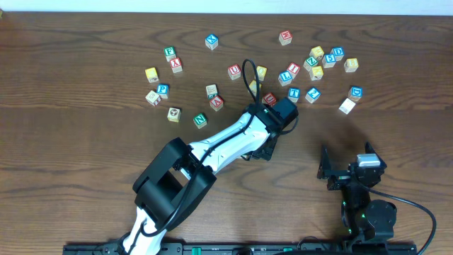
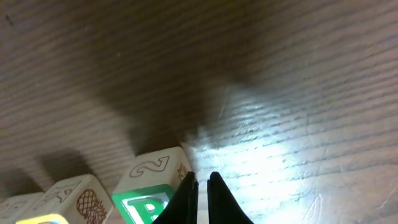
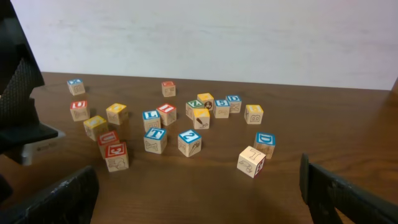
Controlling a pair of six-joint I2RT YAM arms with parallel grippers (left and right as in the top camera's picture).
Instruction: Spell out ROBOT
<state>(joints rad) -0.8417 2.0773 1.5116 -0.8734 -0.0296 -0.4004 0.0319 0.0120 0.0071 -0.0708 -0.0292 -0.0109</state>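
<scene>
- Right hand [image 1: 345, 166]: nearest me, low on the right of the worktop [image 1: 71, 142]. Fingers wide apart, nothing between them, well apart from every cube.
- Left hand [image 2: 203, 179]: reached out to mid-worktop, low over the wood. Fingertips together, clamped on nothing.
- Green-lettered cube [image 2: 149, 196]: just beside my left fingers, on their left. The letter is cut off by the frame edge, so I can't tell B from R. I also can't tell if the finger touches it.
- Pineapple cube [image 2: 78, 199]: next to that one, further left.
- Red-lettered cube [image 1: 270, 99]: just beside my left wrist in the overhead view.
- Blue T cube [image 3: 155, 140]: a little right of my left wrist, flat on the worktop, near the blue 2 cube [image 3: 189, 143].
- Yellow-faced cubes [image 1: 261, 72]: two just beyond my left wrist by its cable, with more yellow ones further off on both sides.
- Green N cube [image 1: 200, 120]: left of my left arm.
- Most cubes lie loose and scattered over the far half.
</scene>
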